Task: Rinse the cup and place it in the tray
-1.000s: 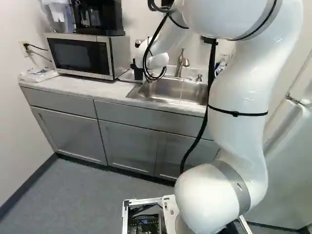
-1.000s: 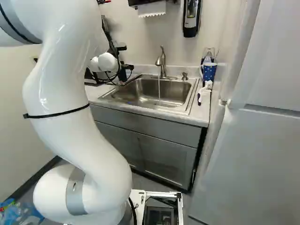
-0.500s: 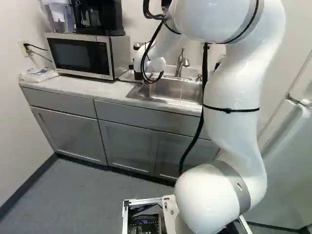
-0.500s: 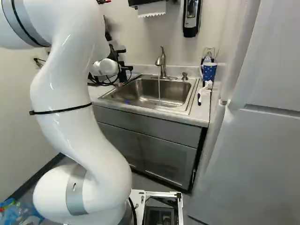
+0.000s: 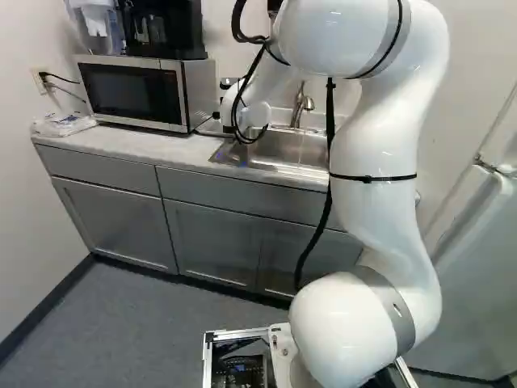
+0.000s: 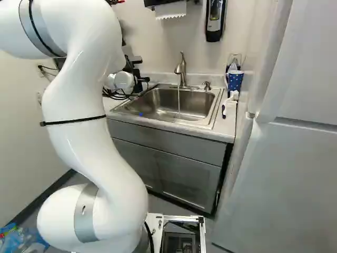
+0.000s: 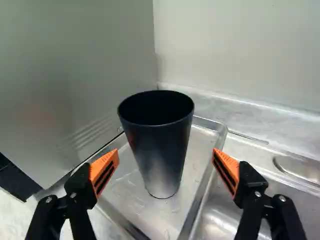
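The black gripper [image 6: 139,84] is holding its two orange-padded fingers spread wide in the wrist view, with neither one touching the dark cup [image 7: 160,150]. The cup is standing upright and on its own in the metal tray [image 7: 135,195], between the fingers and a little ahead of them. The tray is lying between the microwave [image 5: 133,93] and the sink [image 6: 158,100]. Water [image 6: 179,100] is running from the faucet [image 6: 181,68], while a blue spotted cup [image 6: 235,80] is sitting on the counter [image 6: 227,126] right of the sink in the right base view.

Base views: behind arm [image 5: 388,202], left and right, facing ahead, slightly down, sharing sink [image 6: 158,101]. Wrist view: close, along fingers [image 7: 106,167].
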Available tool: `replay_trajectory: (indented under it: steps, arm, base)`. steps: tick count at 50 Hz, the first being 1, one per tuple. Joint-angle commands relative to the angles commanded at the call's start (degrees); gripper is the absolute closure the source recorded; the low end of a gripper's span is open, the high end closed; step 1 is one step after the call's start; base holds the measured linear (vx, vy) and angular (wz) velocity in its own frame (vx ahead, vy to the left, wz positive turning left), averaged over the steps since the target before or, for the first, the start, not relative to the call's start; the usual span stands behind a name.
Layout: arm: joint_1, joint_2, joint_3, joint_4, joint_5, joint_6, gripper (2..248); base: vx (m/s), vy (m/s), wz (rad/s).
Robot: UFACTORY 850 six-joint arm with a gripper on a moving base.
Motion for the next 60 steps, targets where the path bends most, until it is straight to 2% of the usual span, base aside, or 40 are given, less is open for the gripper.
replay_trajectory:
  steps: [21,41,42,46,47,51,52,56,57,60]
  arm:
    - [0.6,-2.9,-2.4,0.0,3.6,0.0,3]
    - [0.8,-3.5,-3.2,0.0,3.7,0.0,3]
    - [0.8,-3.5,-3.2,0.0,3.7,0.0,27]
    - [0.8,-3.5,-3.2,0.0,3.7,0.0,27]
    - [0.8,-3.5,-3.2,0.0,3.7,0.0,66]
    - [0.8,-3.5,-3.2,0.0,3.7,0.0,66]
    - [0.8,-3.5,-3.2,0.0,3.7,0.0,104]
    - [0.8,-3.5,-3.2,0.0,3.7,0.0,104]
    - [0.8,-3.5,-3.2,0.0,3.7,0.0,124]
    - [0.8,-3.5,-3.2,0.0,3.7,0.0,124]
  base:
    - [0.000,0.000,0.000]
    - [0.000,0.000,0.000]
    - [0.000,0.000,0.000]
    - [0.000,0.000,0.000]
    - [0.000,0.000,0.000]
    - [0.000,0.000,0.000]
    - [0.000,0.000,0.000]
    - [0.000,0.000,0.000]
    - [0.000,0.000,0.000]
    - [0.000,0.000,0.000]
